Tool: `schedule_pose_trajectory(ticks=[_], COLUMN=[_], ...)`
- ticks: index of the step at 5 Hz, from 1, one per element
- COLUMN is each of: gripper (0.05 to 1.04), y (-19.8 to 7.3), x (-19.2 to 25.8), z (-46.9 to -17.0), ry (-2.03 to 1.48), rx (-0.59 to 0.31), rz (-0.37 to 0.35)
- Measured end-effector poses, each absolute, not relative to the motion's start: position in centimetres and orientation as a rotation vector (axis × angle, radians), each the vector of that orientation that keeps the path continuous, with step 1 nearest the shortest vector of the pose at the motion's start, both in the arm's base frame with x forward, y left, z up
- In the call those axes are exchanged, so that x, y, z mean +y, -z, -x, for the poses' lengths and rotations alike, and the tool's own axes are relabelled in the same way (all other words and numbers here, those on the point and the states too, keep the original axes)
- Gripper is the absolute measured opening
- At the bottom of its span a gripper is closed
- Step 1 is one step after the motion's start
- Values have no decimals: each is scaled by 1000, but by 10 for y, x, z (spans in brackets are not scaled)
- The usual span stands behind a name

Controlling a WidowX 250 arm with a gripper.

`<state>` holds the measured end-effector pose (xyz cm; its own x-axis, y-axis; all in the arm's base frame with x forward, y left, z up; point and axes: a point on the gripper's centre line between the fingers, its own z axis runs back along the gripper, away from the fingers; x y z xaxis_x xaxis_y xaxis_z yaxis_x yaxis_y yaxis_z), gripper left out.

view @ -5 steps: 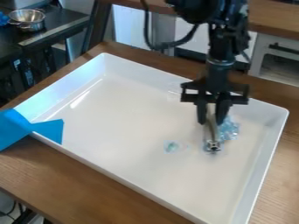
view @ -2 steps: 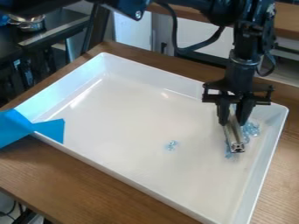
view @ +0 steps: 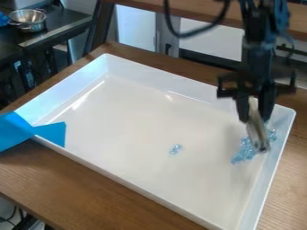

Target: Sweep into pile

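The black gripper (view: 255,116) hangs over the right side of the white tray (view: 138,117), shut on a grey metal bar (view: 258,132) that slants down between its fingers. Clear bluish bits (view: 243,152) lie in a loose heap on the tray floor just left of and behind the bar, close to the right wall. The bar hides part of this heap. A smaller cluster of the same bits (view: 175,149) lies apart, right of the tray's middle.
Blue tape (view: 30,132) covers part of the tray's left corner. Raised walls surround the tray, which stands on a wooden table (view: 90,184). A metal pot (view: 28,20) stands on a dark counter at the upper left.
The gripper has moved right with the bar, now close to the tray's right wall. The bits beside the bar have shifted somewhat; the small cluster stays near the same place.
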<state>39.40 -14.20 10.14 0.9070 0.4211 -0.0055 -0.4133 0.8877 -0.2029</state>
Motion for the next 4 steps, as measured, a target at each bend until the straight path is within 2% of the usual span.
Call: schedule_pose_trajectory(ticks=[1,2,3,4], gripper=[335,335,335,335], y=[-135,-163,-154,-125], x=[-124,-101,-68,-27], z=[-386,-366,-350,-334], ry=[-461,-469,-501,-692], rx=[-76,-131,-146,-164], rz=[276,295,187,16])
